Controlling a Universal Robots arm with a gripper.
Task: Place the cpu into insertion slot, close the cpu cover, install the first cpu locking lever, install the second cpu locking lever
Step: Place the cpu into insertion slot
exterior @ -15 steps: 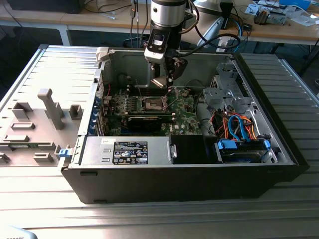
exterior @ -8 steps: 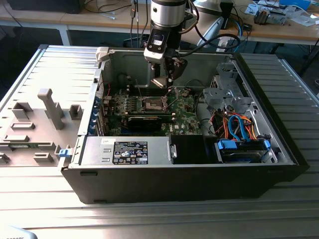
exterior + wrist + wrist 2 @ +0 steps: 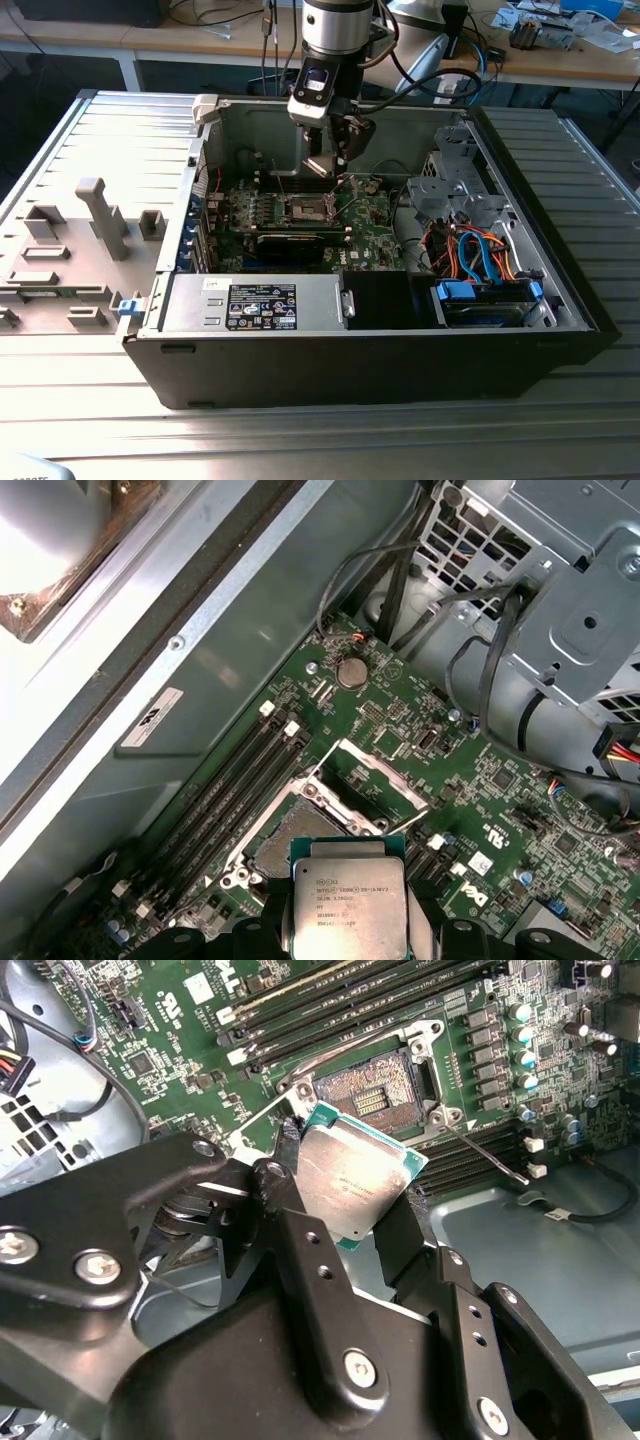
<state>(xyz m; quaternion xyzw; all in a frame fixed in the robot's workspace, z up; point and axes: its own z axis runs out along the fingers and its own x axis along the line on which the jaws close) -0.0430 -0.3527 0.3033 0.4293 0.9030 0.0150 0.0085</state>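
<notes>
Second wrist view: your gripper (image 3: pixel 348 1190) is clamped on the cpu (image 3: pixel 345 1170) by 2 opposite edges, metal top facing the camera.
Offset: the cpu hangs above the insertion slot (image 3: pixel 375 1088), set back toward the gripper, not seated.
Cover: the cpu cover (image 3: pixel 390 777) stands raised beyond the slot in the first wrist view.
Arm pose: in the exterior view your arm (image 3: pixel 335 30) reaches down into the open case (image 3: pixel 350 372).

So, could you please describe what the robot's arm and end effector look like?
In the exterior view, the arm has a round silver-grey wrist section with a dark band. A white housing with a dark face sits below it, and black cables loop away beside it. In the second wrist view, the end effector is matte black, made of angular linked plates joined by silver screws.
</notes>
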